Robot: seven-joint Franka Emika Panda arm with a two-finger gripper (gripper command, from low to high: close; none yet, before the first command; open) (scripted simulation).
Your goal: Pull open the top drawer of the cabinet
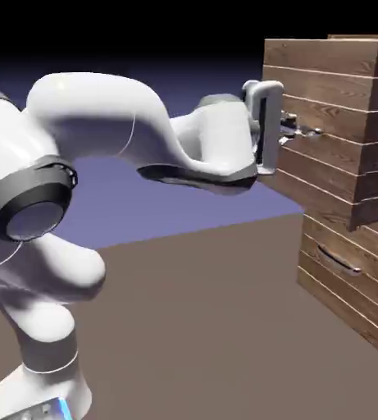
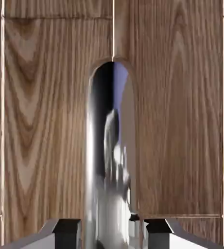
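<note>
gripper closed on the top drawer's handle

the white arm (image 1: 102, 131) reaches across to the cabinet (image 1: 364, 90) at the exterior view's right; its gripper (image 1: 294, 131) is level and pressed up to the front of the top drawer (image 1: 331, 164); that drawer front stands proud of the cabinet's body, jutting toward the arm further than the lower drawer (image 1: 348, 287) beneath it, whose own thin handle (image 1: 338, 261) shows untouched; in the hand view the wood grain of the top drawer fills nearly everything, with the silver bar handle (image 2: 111, 160) running up the middle, mirror-bright, from the bottom edge to a rounded end; the two grey fingertips (image 2: 67, 228) sit at the bottom on either side of the bar, tight against it, so the jaws are clamped on the handle with only the bar between them; the brown table (image 1: 192, 328) lies below.
</note>
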